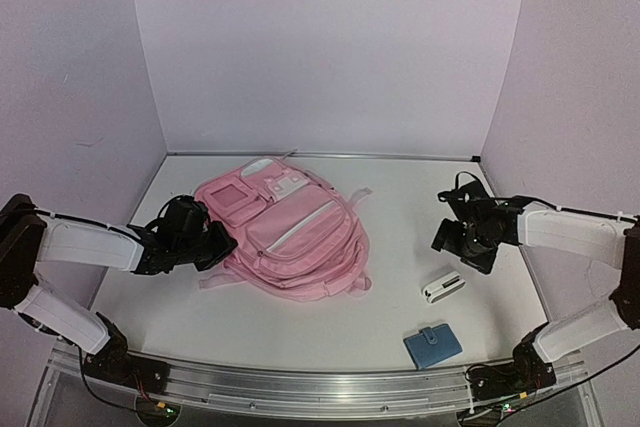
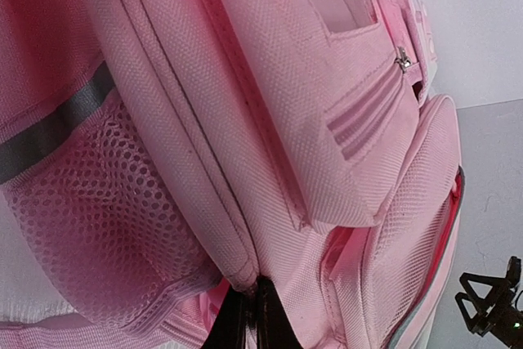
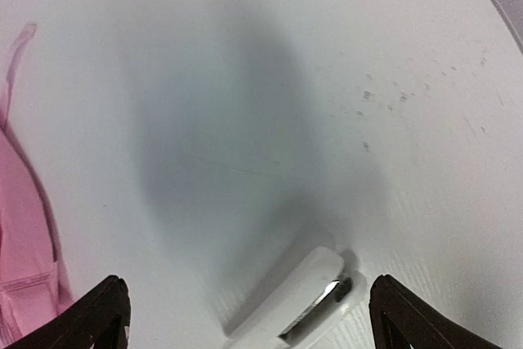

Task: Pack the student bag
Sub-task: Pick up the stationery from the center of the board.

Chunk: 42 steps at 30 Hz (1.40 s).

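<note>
The student bag (image 1: 285,232), a large pink backpack with pale trim, lies flat in the middle of the table. My left gripper (image 1: 215,245) is at its left edge. In the left wrist view the black fingertips (image 2: 255,316) are pinched shut on a seam fold of the bag (image 2: 270,120), which fills that view. My right gripper (image 1: 462,242) hovers over the table to the right of the bag, apart from it. Its fingers (image 3: 102,312) stand wide open, with nothing between them. A strip of the bag (image 3: 20,259) shows at the left edge of the right wrist view.
A small white device with a dark metal edge (image 1: 443,286) (image 3: 298,296) lies on the table just below the right gripper. A blue wallet (image 1: 432,345) lies near the front edge. Purple walls close in the back and sides.
</note>
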Each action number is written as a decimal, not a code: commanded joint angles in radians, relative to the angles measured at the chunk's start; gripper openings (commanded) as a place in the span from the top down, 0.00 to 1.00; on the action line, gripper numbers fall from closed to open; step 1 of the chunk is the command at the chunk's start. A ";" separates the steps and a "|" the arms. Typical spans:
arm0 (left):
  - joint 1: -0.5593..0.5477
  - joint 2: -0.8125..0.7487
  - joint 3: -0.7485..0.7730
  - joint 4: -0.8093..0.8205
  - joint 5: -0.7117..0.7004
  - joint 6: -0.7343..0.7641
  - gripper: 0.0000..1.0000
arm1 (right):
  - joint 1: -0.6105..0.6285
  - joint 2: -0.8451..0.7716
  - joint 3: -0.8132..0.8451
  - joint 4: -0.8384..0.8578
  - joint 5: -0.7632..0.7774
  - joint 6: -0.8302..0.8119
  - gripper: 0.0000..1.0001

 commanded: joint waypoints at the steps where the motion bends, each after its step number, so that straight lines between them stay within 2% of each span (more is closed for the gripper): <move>1: -0.023 -0.021 0.000 -0.093 0.068 0.058 1.00 | -0.038 -0.051 -0.073 -0.034 0.006 0.144 0.05; 14: -0.024 0.019 0.005 -0.068 0.128 0.104 1.00 | -0.040 0.100 -0.084 0.029 -0.074 0.158 0.13; 21: -0.033 0.046 0.034 -0.067 0.207 0.193 1.00 | -0.040 0.149 -0.078 0.081 -0.119 0.146 0.19; 30: -0.189 0.062 0.108 -0.215 0.113 0.279 0.98 | -0.040 0.208 -0.063 0.139 -0.147 0.120 0.32; 32: -0.215 0.039 0.119 -0.254 0.076 0.286 0.88 | -0.040 0.221 -0.058 0.150 -0.150 0.108 0.35; 37: -0.267 -0.051 0.187 -0.427 -0.111 0.302 0.48 | -0.040 0.233 -0.039 0.163 -0.142 0.080 0.48; 39: -0.284 -0.075 0.228 -0.502 -0.196 0.311 0.40 | -0.040 0.222 -0.029 0.162 -0.127 0.068 0.54; 42: -0.306 -0.061 0.323 -0.573 -0.292 0.351 0.32 | -0.040 0.198 -0.014 0.163 -0.117 0.046 0.66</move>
